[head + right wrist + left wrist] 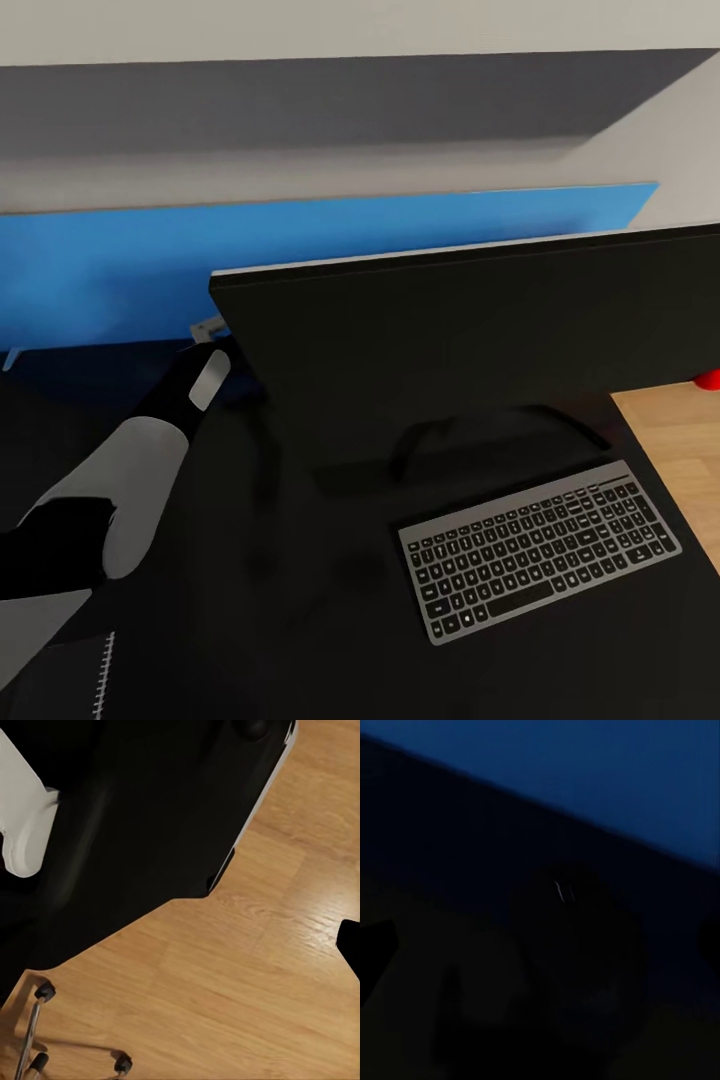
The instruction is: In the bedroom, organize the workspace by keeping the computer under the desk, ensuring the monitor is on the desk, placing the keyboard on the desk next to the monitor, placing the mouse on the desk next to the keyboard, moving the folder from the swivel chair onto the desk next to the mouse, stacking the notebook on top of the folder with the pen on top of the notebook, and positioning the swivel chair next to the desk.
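**A:** Your left gripper [205, 335] had reached far over the desk [250, 620], up by the monitor's near corner and close to the blue back panel [120, 265]. Only a pale sliver of it showed past the black wrist, so I could not tell how far its fingers stood apart, or whether they held anything.

**B:** And the left wrist camera?

**A:** Too dark to settle it. A rounded dark lump [577, 945] sat close in front of the lens, with the blue panel behind it. That may have been the mouse, but I would not swear to it, nor say the fingers touched it.

**B:** Where was the rest?

**A:** The monitor [470, 340] stood on the desk, its long edge running across your view. The keyboard [540, 550] lay just in front of the monitor, roughly parallel to it, toward the desk's right end. A spiral binding, likely the notebook [102, 675], lay well back from the monitor, beside your left elbow.

**B:** So which arm?

**A:** I judged the left. If that lump was the mouse, it lay at the monitor's left end, whereas its place was beside the keyboard, a carry rightward along the monitor's front. Your right wrist camera looked down at the floor [262, 982] and the chair's chrome base [37, 1020].
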### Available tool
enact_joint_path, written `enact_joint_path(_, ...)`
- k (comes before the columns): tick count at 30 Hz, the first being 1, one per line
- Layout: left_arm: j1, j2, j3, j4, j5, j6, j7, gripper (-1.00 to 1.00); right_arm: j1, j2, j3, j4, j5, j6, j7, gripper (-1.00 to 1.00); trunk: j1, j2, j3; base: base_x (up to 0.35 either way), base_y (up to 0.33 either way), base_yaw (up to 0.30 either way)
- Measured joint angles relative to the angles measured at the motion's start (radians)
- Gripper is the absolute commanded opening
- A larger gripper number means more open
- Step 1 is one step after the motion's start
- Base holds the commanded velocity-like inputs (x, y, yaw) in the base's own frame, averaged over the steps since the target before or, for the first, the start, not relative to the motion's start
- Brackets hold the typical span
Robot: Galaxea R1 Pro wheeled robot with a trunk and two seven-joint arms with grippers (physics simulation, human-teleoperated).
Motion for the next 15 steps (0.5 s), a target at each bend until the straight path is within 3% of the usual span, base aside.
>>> enact_joint_path(15,-0.033,-0.001,0.000,0.085,0.002,-0.041,-0.028,1.00,0.000,0.001,0.000,-0.001,0.000,-0.001,0.000,1.00,0.000,0.000,-0.022,0.000,0.000,0.000)
